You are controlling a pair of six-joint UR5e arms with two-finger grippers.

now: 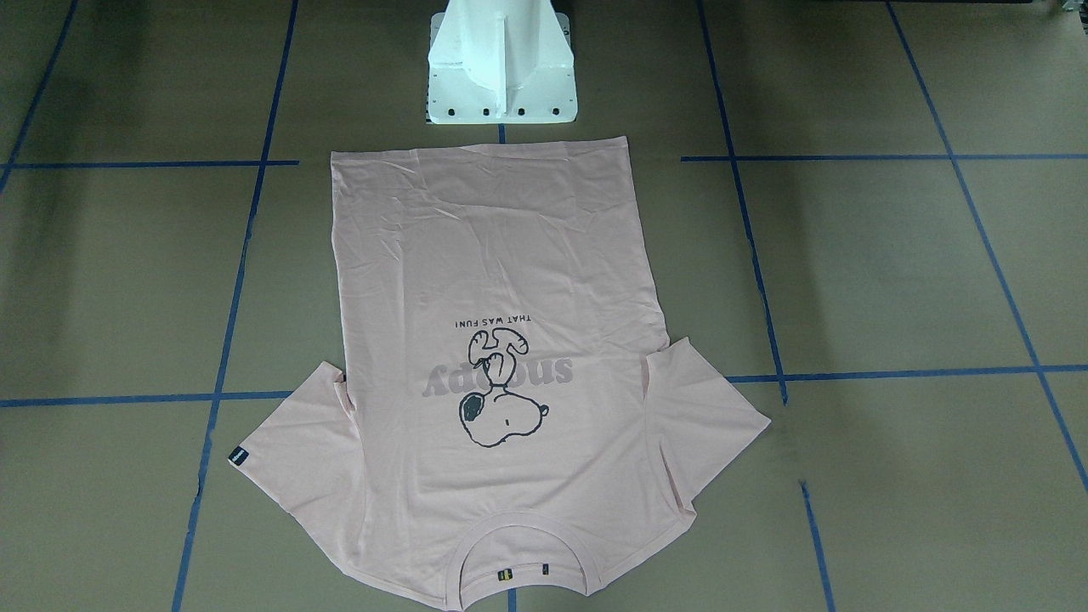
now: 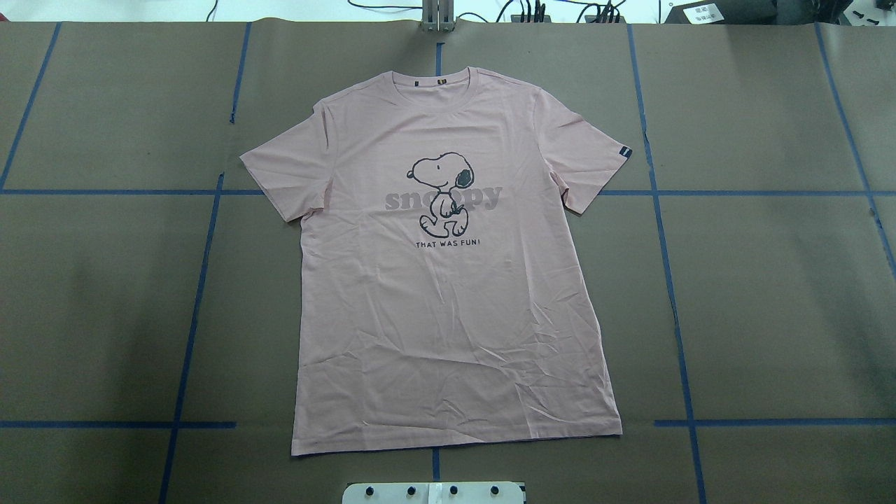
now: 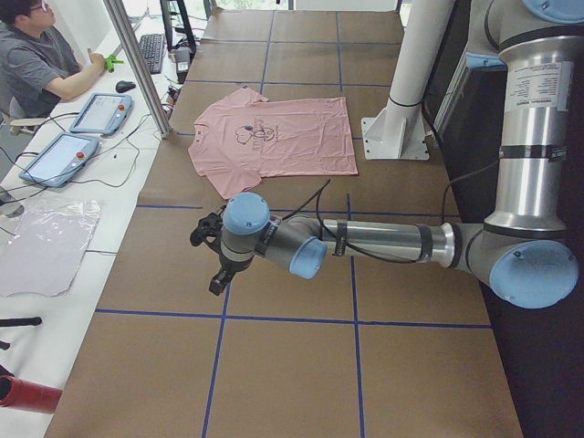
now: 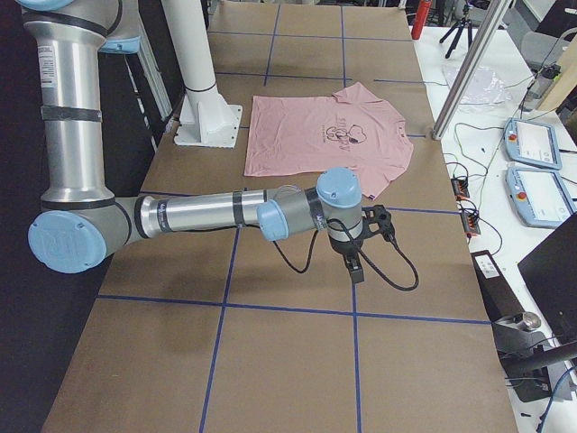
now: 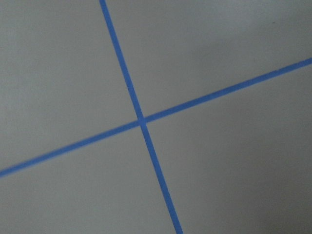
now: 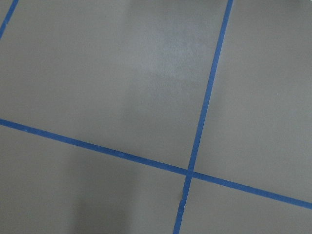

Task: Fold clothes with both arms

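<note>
The pale pink T-shirt (image 1: 493,255) lies flat and spread out, print up, in the middle of the table (image 2: 770,294), collar away from the robot's base. It also shows as the shirt (image 2: 448,315) from overhead and from both ends (image 3: 292,141) (image 4: 306,135). My left gripper (image 3: 215,265) hangs over bare table well clear of the shirt, seen only from the side, so I cannot tell its state. My right gripper (image 4: 352,257) hangs likewise beyond the shirt's other side, and I cannot tell its state either. Both wrist views show only brown table and blue tape.
The white pedestal base (image 1: 501,76) stands just behind the shirt's hem. Blue tape lines (image 2: 203,280) grid the brown table. A person (image 3: 36,64) sits at a side desk with tablets (image 3: 100,114); cables lie along that edge.
</note>
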